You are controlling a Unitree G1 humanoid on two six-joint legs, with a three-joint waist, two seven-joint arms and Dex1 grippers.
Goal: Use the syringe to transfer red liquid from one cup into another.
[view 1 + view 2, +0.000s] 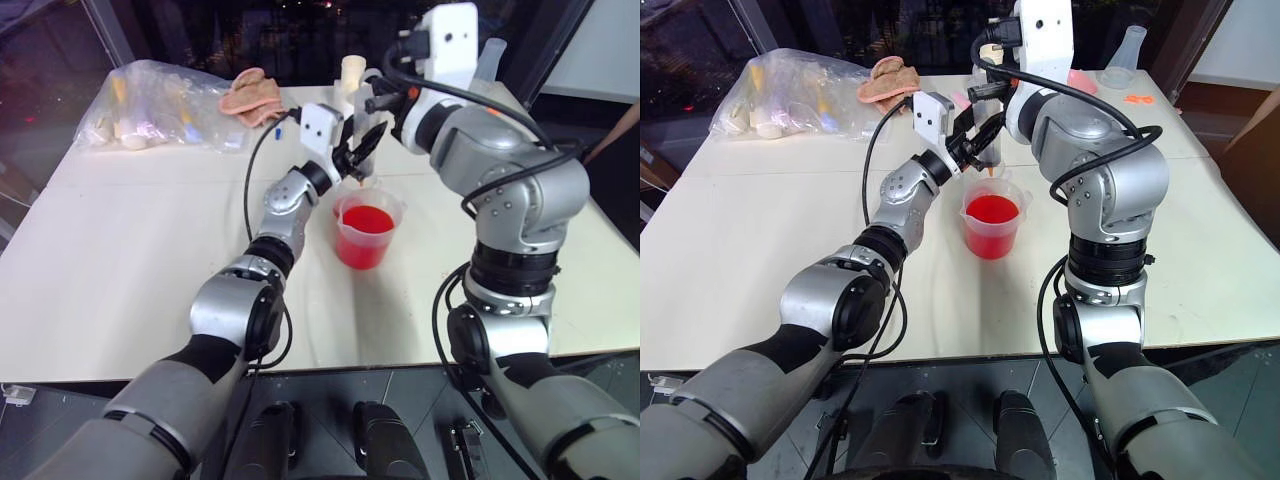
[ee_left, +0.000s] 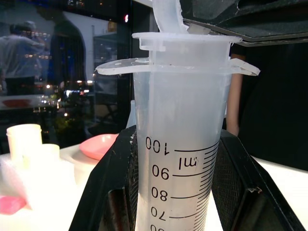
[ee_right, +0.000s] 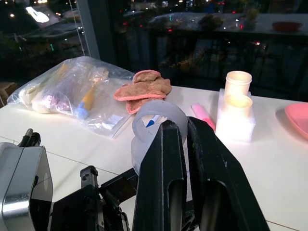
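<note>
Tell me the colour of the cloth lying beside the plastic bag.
Tan with pink edging; the cloth shows best in the right wrist view.

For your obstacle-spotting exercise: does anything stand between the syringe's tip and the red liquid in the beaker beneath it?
Nothing visible does. The syringe, clamped upright in the left gripper, has its orange tip directly above the open beaker of red liquid. The right gripper grips the plunger top, above the barrel.

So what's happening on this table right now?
The robot holds the syringe upright with both hands over the beaker of red liquid. The left hand is shut on the barrel, and the right hand is shut on the white plunger top. The barrel looks clear at its upper marks, with no red showing there. A plastic bag and a pink cloth lie behind on the table.
</note>
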